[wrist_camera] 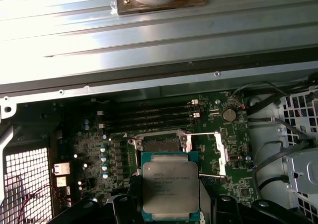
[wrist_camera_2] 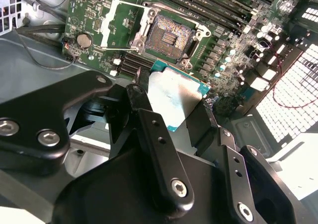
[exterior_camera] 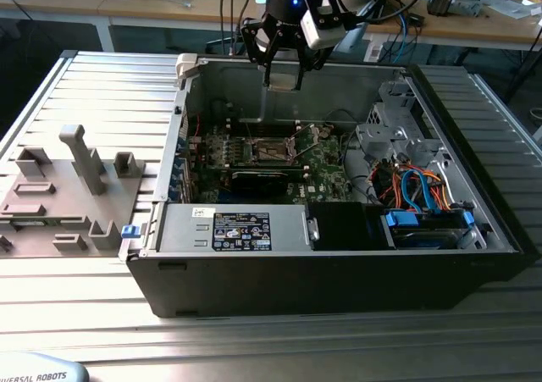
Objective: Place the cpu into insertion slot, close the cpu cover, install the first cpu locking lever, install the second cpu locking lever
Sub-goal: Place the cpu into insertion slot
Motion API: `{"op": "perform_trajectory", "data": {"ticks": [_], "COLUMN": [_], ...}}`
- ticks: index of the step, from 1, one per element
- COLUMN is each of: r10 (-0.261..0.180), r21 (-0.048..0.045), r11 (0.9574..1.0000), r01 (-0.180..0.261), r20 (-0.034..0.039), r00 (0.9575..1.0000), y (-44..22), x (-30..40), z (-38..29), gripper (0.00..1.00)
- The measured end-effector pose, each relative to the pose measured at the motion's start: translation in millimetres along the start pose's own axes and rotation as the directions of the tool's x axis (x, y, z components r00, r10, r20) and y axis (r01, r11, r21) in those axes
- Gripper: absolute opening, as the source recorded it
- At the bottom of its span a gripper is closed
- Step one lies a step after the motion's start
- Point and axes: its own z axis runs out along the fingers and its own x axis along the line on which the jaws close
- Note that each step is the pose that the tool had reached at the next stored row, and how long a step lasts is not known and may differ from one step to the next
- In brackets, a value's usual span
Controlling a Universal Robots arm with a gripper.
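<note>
- Second wrist view: the gripper (wrist_camera_2: 170, 104) pinches the cpu (wrist_camera_2: 179, 90) by two opposite edges, above the green board (wrist_camera_2: 233, 45).
- The insertion slot (wrist_camera_2: 171, 35) lies bare; the cpu cover (wrist_camera_2: 121, 25) seems swung open beside it.
- Exterior view: the gripper hangs over the open case (exterior_camera: 254, 289).

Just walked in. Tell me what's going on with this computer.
The robot arm's gripper holds the cpu over the green motherboard inside the open computer case. The socket is bare, with the cpu cover swung open beside it. The cpu is not yet seated.
</note>
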Motion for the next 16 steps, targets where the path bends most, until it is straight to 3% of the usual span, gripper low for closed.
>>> {"op": "perform_trajectory", "data": {"ticks": [16], "r10": [0.013], "r21": [-0.0002], "r11": [0.9999], "r01": [-0.013], "r20": [0.0011], "r00": [0.9999], "y": [0.0], "x": [0.0], "z": [0.0], "gripper": [0.54]}}
